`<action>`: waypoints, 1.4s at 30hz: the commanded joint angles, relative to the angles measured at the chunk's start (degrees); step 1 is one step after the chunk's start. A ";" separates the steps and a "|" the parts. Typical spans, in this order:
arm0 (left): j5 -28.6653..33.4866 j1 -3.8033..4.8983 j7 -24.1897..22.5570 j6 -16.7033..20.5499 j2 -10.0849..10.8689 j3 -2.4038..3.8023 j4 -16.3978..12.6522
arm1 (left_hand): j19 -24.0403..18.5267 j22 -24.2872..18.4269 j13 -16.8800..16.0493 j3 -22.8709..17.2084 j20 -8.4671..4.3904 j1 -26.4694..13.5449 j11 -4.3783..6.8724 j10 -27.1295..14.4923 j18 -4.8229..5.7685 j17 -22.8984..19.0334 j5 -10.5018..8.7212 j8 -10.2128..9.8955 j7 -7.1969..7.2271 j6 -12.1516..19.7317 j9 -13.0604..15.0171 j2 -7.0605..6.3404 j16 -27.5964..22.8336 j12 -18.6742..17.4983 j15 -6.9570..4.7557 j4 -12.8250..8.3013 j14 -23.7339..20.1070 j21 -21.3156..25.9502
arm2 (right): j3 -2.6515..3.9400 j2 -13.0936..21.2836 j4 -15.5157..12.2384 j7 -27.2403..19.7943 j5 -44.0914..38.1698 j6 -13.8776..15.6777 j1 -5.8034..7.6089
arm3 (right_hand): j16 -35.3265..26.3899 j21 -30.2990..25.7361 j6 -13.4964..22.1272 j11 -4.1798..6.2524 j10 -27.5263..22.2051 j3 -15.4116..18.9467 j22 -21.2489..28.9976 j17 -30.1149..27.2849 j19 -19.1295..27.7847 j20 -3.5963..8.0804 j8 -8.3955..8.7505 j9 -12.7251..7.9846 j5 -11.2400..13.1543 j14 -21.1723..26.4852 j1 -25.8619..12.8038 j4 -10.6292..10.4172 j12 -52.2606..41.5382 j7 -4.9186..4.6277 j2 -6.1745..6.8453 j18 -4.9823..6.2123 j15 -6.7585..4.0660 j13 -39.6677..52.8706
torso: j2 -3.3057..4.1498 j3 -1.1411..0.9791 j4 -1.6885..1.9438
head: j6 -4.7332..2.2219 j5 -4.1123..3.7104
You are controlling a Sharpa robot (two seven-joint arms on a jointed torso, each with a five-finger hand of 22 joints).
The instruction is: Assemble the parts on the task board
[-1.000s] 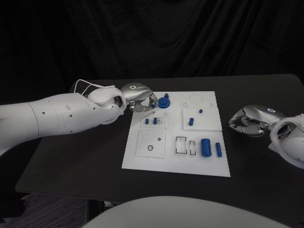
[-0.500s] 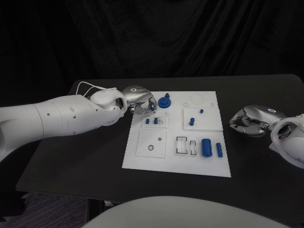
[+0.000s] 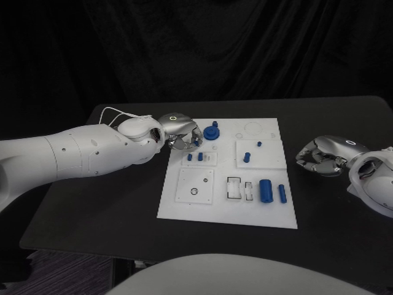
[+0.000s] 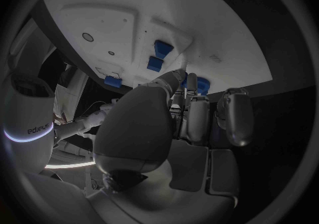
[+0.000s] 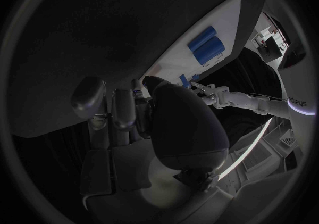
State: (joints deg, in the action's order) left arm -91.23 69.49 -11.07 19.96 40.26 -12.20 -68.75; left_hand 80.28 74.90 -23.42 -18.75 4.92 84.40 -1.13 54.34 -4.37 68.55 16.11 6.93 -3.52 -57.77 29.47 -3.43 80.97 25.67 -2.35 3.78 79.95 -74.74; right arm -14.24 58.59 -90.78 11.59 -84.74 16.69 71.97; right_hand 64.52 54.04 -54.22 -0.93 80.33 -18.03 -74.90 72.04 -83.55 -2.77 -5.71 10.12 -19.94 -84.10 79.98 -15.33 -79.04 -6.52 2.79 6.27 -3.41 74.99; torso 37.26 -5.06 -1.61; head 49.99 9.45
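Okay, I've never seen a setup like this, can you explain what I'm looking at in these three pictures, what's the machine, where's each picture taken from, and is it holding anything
This is a robot with two white arms, each ending in a silver hand. One picture looks down from its head; the two round ones come from cameras at its wrists. On the black table lies a white task board carrying small blue parts, such as a blue cylinder near the front. The left hand is at the board's far left corner, fingers curled beside a blue knobbed part; whether it grips anything I cannot tell. The right hand hovers curled above the table, off the board, apparently holding nothing.
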 commanded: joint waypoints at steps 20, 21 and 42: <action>0.06 -0.82 -0.03 -1.73 -1.36 0.05 1.03 | -0.53 10.23 0.27 -0.21 0.05 -0.41 -0.11 0.08 0.69 -0.15 -0.19 -0.70 -0.51 0.32 -0.05 0.28 -0.39 -0.73 0.41 0.26 -0.45 0.44 | 0.03 -0.06 -0.04 1.12 0.41 -0.52 -0.13 | -0.41 -0.30 0.37 0.12 -0.38 -0.31 -7.25 -0.17 0.01 -0.01 0.18 -0.04 -0.23 -1.84 0.20 -0.15 0.26 0.13 -0.22 -0.38 0.17 0.49 | 0.05 -0.02 0.03 | 0.01 -0.23; 0.06 -0.86 0.01 -1.75 -1.48 0.05 1.20 | -0.53 10.24 0.28 -0.28 0.06 -0.30 -0.09 0.12 0.70 -0.19 -0.19 -0.75 -0.51 0.37 -0.07 0.33 -0.40 -0.76 0.43 0.19 -0.47 0.43 | 0.03 -0.09 -0.04 1.12 0.41 -0.56 -0.13 | -0.41 -0.33 0.32 0.10 -0.37 -0.32 -7.24 -0.17 0.02 -0.02 0.15 -0.03 -0.22 -1.84 0.20 -0.15 0.25 0.14 -0.24 -0.37 0.18 0.50 | 0.04 -0.01 0.01 | 0.01 -0.24; 0.06 -1.01 0.54 -3.21 -2.91 0.05 2.89 | -1.12 9.99 0.45 -0.52 0.09 0.08 -0.26 -0.05 0.51 -1.29 -0.28 -1.34 -0.47 1.07 -0.31 0.34 -0.96 -1.20 0.58 -0.09 -1.11 1.30 | 0.04 -0.36 0.03 1.16 0.41 -0.98 -0.13 | -0.43 -0.34 0.22 0.10 -0.38 -0.35 -7.24 -0.21 0.04 -0.02 0.10 -0.01 -0.21 -1.83 0.22 -0.15 0.28 0.15 -0.29 -0.38 0.19 0.47 | 0.06 -0.02 0.04 | 0.01 -0.34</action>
State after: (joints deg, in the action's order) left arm -91.18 68.78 -10.70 18.59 37.55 -12.05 -65.95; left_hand 79.50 74.90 -23.07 -18.91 4.86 84.41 -1.39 54.39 -4.38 67.26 16.11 5.92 -3.99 -56.99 29.22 -3.44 80.21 24.61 -1.74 3.62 79.30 -73.72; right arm -14.24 58.23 -90.71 11.87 -84.27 16.21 71.97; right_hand 64.31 54.04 -54.22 -0.93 80.34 -18.19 -74.94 71.91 -83.55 -2.77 -5.71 10.13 -19.94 -84.10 79.98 -15.49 -79.05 -6.52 2.79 6.27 -3.41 74.98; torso 37.30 -5.06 -1.60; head 49.99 9.15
